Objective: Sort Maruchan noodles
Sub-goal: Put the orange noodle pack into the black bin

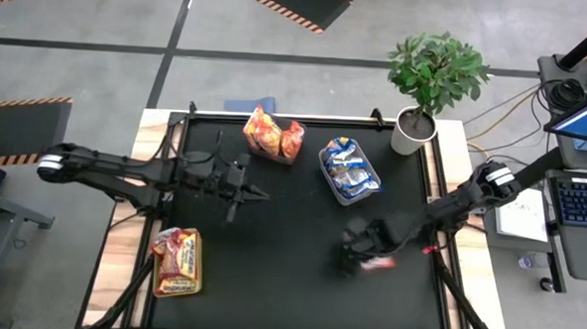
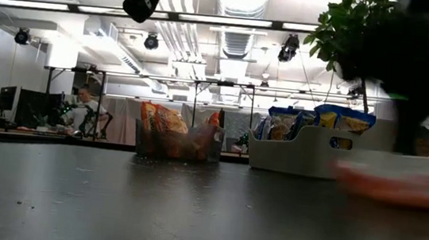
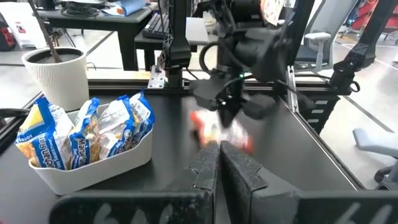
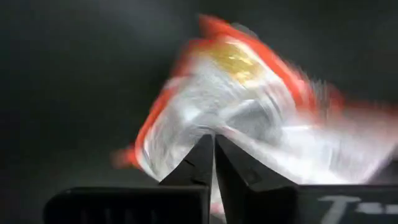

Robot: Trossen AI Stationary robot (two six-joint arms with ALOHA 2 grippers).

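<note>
A red-and-white Maruchan noodles packet (image 4: 242, 93) shows blurred under my right gripper (image 4: 214, 140), which is shut on it over the mat's right near part (image 1: 354, 254). The same packet (image 1: 380, 264) appears below those fingers in the left wrist view (image 3: 217, 132). My left gripper (image 1: 262, 194) is shut on nothing, level above the mat's middle left. Orange packets stand in a grey bin (image 1: 273, 137) at the far middle. Blue-and-yellow packets fill a pale bin (image 1: 350, 170). Red packets lie in a yellow-green bin (image 1: 178, 263) at the near left. My right gripper pinches the packet's white middle part (image 4: 214, 121) between its two fingertips, coming from above and pointing steeply down. The packet spreads out below the fingers, low over the mat (image 2: 400, 178). Whether it is clear of the mat, I cannot tell.
A potted plant (image 1: 414, 130) stands at the table's far right corner, just behind the pale bin. Open black mat (image 1: 289, 273) lies between the bins and the near edge. In the low view a person sits at desks in the room beyond the table.
</note>
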